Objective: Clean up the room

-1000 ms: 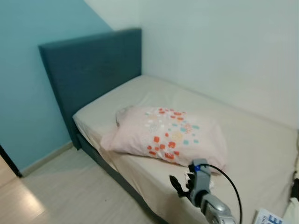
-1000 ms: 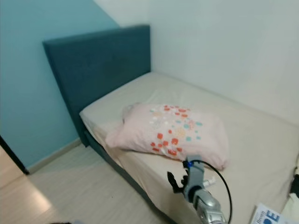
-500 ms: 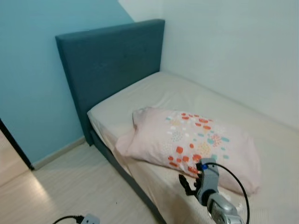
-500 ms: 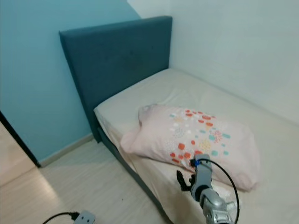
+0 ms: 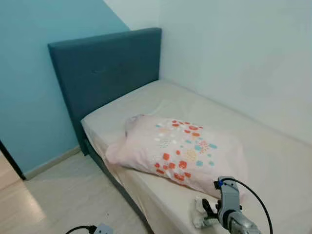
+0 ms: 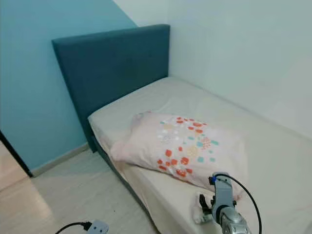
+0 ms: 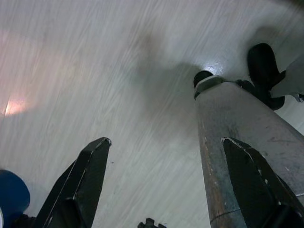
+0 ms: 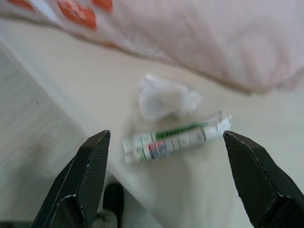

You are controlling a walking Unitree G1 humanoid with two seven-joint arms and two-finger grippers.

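Right gripper hovers over the near edge of the bed, jaws wide apart, holding nothing. Crumpled tissue and a clear tube with a green label lie touching on the sheet, just beside the floral pillow. Left gripper hangs over the pale floor, jaws spread, empty.

A bed with a cream sheet carries a pink pillow dotted orange and teal. Near its front edge lie a crumpled white tissue and, just beside it, a clear labelled tube. Pale wood floor lies beneath the left gripper.
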